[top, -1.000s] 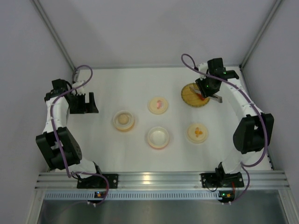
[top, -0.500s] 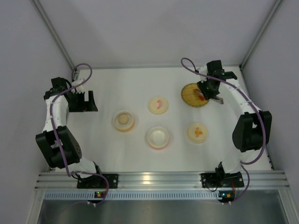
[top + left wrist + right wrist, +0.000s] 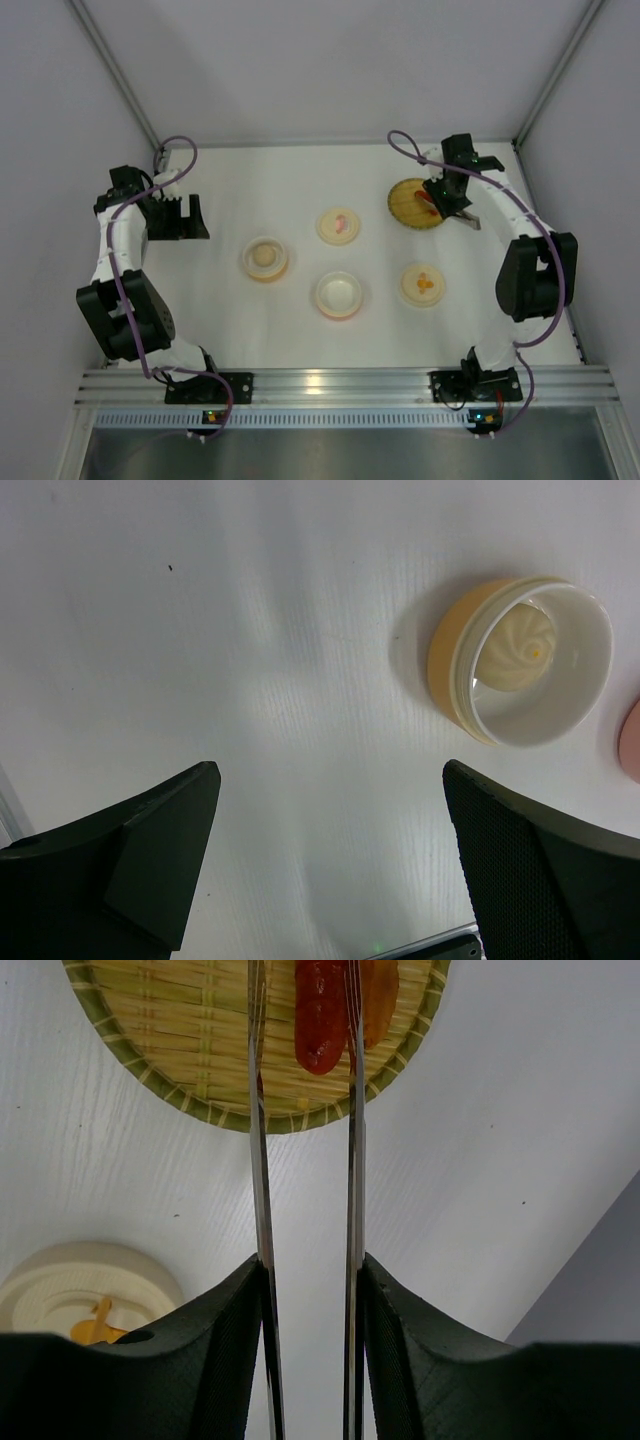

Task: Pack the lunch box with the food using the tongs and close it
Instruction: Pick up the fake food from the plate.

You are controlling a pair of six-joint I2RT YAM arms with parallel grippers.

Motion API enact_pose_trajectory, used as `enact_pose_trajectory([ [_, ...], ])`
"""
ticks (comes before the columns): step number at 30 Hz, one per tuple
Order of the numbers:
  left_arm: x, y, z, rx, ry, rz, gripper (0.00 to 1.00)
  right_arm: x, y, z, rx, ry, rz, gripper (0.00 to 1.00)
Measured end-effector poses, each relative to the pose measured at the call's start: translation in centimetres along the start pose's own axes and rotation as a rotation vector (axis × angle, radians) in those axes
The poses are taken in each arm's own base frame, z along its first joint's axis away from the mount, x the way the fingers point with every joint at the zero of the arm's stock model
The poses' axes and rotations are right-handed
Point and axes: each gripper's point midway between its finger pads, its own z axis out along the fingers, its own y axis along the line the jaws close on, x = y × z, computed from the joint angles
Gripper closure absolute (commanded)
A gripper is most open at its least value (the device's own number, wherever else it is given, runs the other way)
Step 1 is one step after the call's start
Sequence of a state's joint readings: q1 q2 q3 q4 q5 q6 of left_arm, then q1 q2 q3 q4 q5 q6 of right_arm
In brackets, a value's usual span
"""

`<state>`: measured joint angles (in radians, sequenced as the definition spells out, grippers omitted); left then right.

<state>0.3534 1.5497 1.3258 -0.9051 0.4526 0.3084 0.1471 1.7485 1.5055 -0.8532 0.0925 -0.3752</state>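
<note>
A white table (image 3: 280,180) with a faint wood-grain texture fills an enclosure of plain grey walls (image 3: 330,70). Slim aluminium struts (image 3: 115,75) run diagonally up both back corners. A round woven plate (image 3: 397,205), of straw-coloured strips with an olive-green rim (image 3: 120,1050), sits flat on the table's far right, near the right wall (image 3: 600,180). A ribbed aluminium rail (image 3: 330,382) spans the near edge, with a perforated strip (image 3: 340,418) and a dull metal sheet (image 3: 330,455) below it. A tiny dark speck (image 3: 170,568) marks the tabletop on the left side.
</note>
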Motion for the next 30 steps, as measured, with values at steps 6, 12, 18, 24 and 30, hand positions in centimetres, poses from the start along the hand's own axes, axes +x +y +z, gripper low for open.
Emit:
enact_pose_trajectory([
  [6,0.1,0.1,0.3,0.003,0.009,-0.005,0.02,0.5,-0.1,0.3,0.009,0.020,-0.005,0.59],
  [12,0.2,0.1,0.4,0.003,0.013,-0.007,0.02,0.8,-0.1,0.9,0.012,0.038,-0.012,0.59],
  [18,0.2,0.1,0.4,0.003,0.013,-0.007,0.02,1.0,-0.2,1.3,0.016,0.053,-0.020,0.59],
  [24,0.2,0.1,0.4,0.003,0.013,-0.007,0.02,1.1,-0.3,1.6,0.023,0.058,-0.030,0.58],
  [30,0.2,0.1,0.4,0.004,0.013,-0.007,0.02,1.1,-0.4,2.0,0.019,0.070,-0.051,0.57],
])
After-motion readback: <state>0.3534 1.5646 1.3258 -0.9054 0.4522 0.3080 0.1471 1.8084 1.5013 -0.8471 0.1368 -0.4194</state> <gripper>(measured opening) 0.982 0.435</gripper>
